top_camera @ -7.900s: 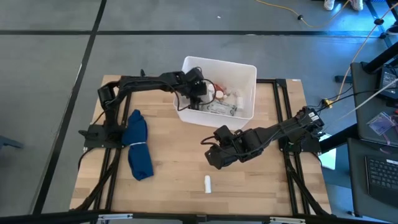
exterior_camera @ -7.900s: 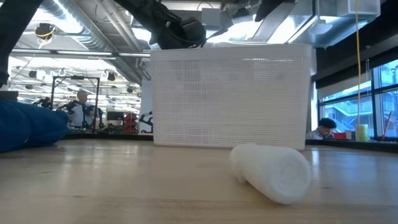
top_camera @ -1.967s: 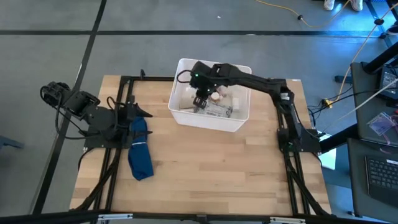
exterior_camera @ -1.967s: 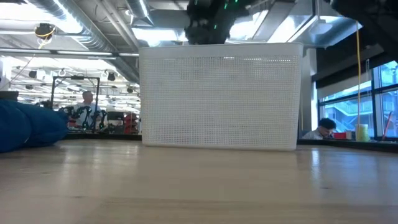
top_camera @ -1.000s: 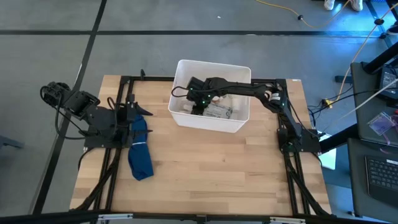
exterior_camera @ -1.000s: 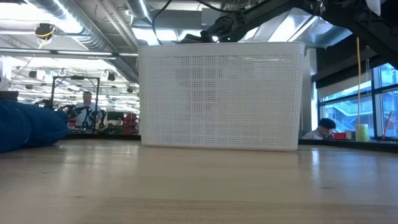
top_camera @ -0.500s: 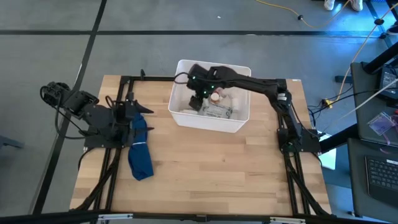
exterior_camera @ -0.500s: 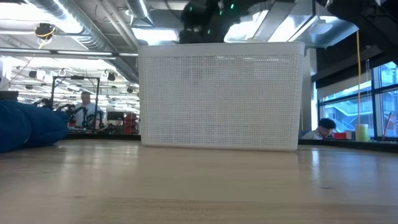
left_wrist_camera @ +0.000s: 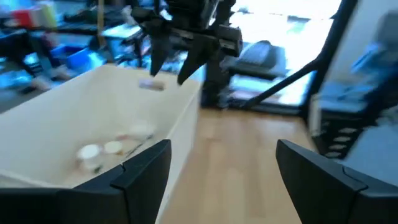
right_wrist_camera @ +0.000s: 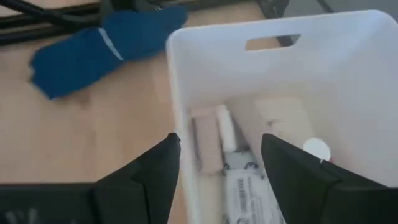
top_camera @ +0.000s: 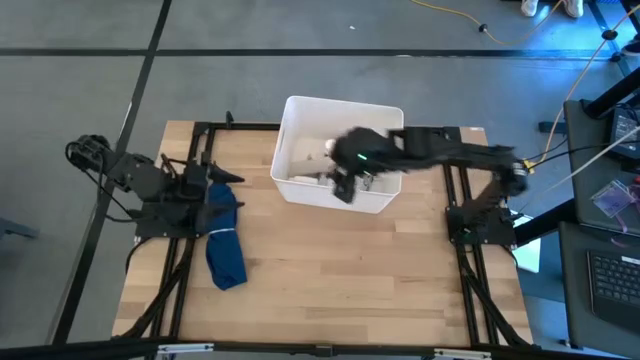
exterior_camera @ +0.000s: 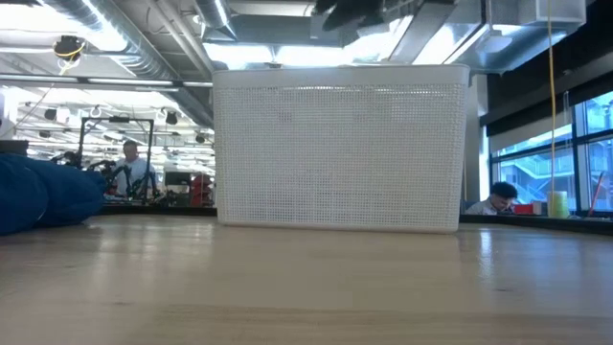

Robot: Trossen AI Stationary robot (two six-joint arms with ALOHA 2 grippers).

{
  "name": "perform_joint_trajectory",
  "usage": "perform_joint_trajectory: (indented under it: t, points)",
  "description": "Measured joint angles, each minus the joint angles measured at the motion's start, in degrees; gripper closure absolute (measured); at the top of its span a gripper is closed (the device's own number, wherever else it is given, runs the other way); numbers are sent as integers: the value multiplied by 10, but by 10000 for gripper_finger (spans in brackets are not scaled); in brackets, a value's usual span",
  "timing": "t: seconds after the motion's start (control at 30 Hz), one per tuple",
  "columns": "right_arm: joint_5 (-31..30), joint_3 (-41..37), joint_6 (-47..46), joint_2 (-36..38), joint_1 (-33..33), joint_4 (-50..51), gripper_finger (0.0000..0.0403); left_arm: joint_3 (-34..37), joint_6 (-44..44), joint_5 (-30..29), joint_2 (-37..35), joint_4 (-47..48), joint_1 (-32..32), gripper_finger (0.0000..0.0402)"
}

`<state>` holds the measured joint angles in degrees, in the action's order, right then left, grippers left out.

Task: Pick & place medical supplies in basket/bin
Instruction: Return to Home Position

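From above, the right end effector (top_camera: 345,187) hung over the near wall of the white bin (top_camera: 298,125), its fingers hard to make out there. Its own wrist camera showed them (right_wrist_camera: 149,180) spread wide and empty. That camera also looked down on the medical supplies (right_wrist_camera: 214,146) lying inside the bin (rolls, a tube, a clear packet). At surface level the bin's mesh wall hid them all. The left end effector (top_camera: 215,180) sat at the surface's (top_camera: 330,280) left side, fingers wide, beside the blue cloth (top_camera: 224,245).
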<state>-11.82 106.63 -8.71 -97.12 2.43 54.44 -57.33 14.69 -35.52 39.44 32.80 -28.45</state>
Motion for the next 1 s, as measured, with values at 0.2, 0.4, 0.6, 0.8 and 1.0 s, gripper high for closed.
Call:
perform_joint_trajectory:
  t: [0.2, 0.4, 0.6, 0.8, 1.0]
  points:
    - [-57, -163, -72, 170, -93, -98, 178, 95, 2, 11, -128, -47, 1, 119]
    - [-132, -282, -98, 303, -154, -98, 178, 175, -3, 5, -261, -73, 1, 119]
    - [-141, -435, -133, 400, -207, -223, 178, 279, -3, 55, -330, -144, 1, 119]
    - [-138, -592, -106, 492, -212, -393, 178, 349, 2, -15, -374, -157, 1, 119]
    - [-137, -714, -103, 598, -204, -470, 178, 362, -49, -118, -394, -158, 12, 119]
